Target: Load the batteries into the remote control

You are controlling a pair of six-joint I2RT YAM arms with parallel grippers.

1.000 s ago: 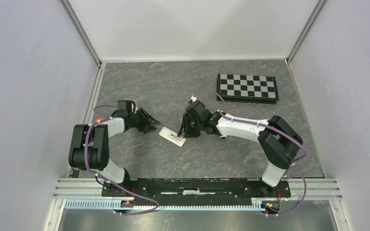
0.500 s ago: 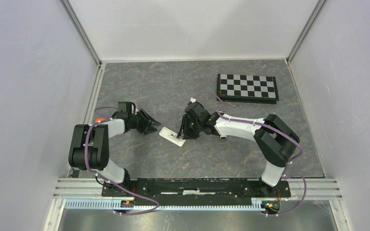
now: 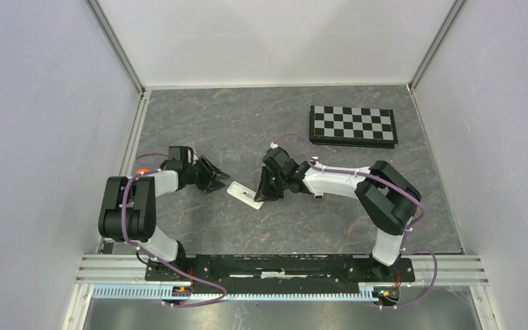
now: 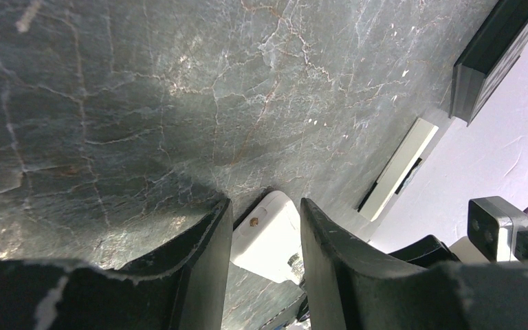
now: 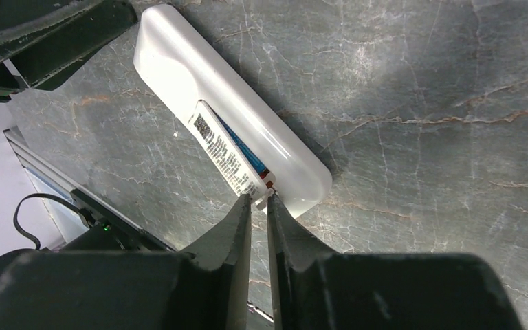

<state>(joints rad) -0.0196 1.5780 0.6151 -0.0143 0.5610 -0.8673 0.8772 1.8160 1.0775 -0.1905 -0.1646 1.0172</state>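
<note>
The white remote control [image 3: 245,194] lies back-up on the table between the two arms. Its open recess holds a red-and-blue battery, and the loose battery cover with a printed label sits beside it. My right gripper [image 5: 260,201] has its jaws drawn almost together, tips at the near end of the labelled cover, where a small white nub shows between them. My left gripper [image 4: 265,210] is open just short of the far end of the remote control [image 4: 269,235].
A black-and-white checkerboard [image 3: 353,126] lies at the back right. A slim white bar [image 4: 399,165] rests on the table beyond the remote, near the right arm. Grey walls close in both sides.
The right gripper's jaws have narrowed to a slit and the right arm has lowered toward the remote. The remote has stayed in place. The left arm has held still.
</note>
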